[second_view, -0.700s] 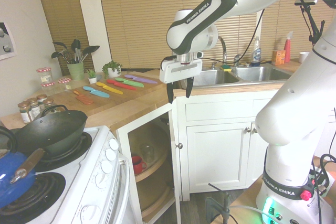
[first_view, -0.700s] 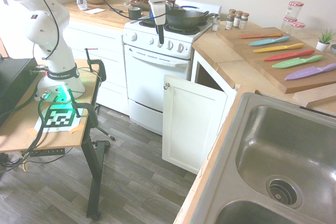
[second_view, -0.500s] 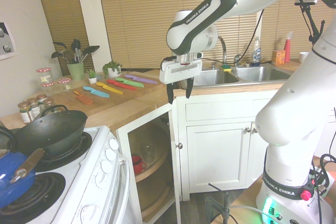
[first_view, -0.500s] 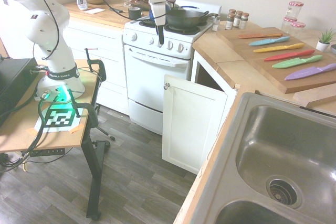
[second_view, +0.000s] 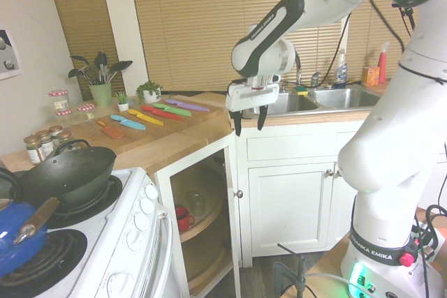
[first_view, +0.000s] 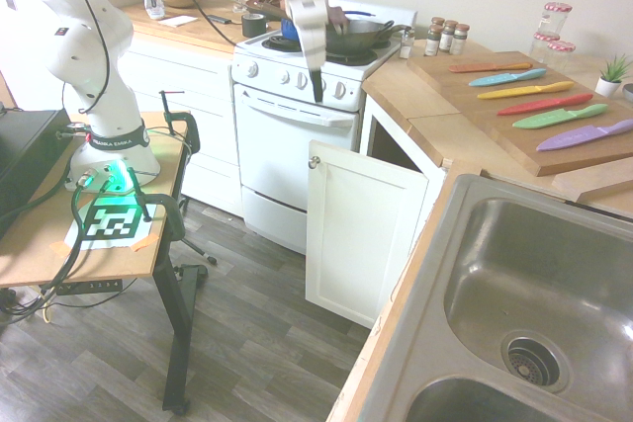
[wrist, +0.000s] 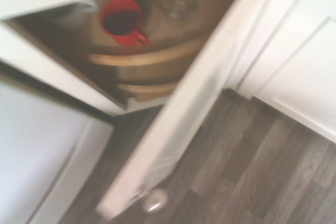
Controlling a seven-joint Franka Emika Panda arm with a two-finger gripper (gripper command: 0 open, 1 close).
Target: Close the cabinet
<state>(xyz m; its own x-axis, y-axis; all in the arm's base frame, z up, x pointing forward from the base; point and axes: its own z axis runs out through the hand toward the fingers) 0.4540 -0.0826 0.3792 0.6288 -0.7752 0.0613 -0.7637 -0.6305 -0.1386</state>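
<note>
The cabinet's white shaker door (first_view: 361, 239) stands swung open beside the oven, its round silver knob (first_view: 314, 161) at the upper corner. In the second exterior view the door (second_view: 234, 242) shows edge-on, with wooden shelves and a red mug (second_view: 183, 218) inside the cabinet. My gripper (second_view: 249, 122) hangs open, fingers pointing down, a little above the door's top edge and touching nothing. It also shows in front of the stove knobs as the gripper (first_view: 316, 86). The wrist view looks down on the door's top edge (wrist: 194, 108), the knob (wrist: 155, 200) and the mug (wrist: 122, 22).
The white oven (first_view: 297, 145) with a wok (first_view: 346, 35) on top stands left of the cabinet. Coloured knives (first_view: 554, 111) lie on a cutting board on the wooden counter. A steel sink (first_view: 534, 294) is at the near right. Another closed white door (second_view: 297, 207) adjoins the open one.
The arm has swung and the gripper has shifted sideways, to the right in both exterior views, staying open. The cabinet door has not moved.
</note>
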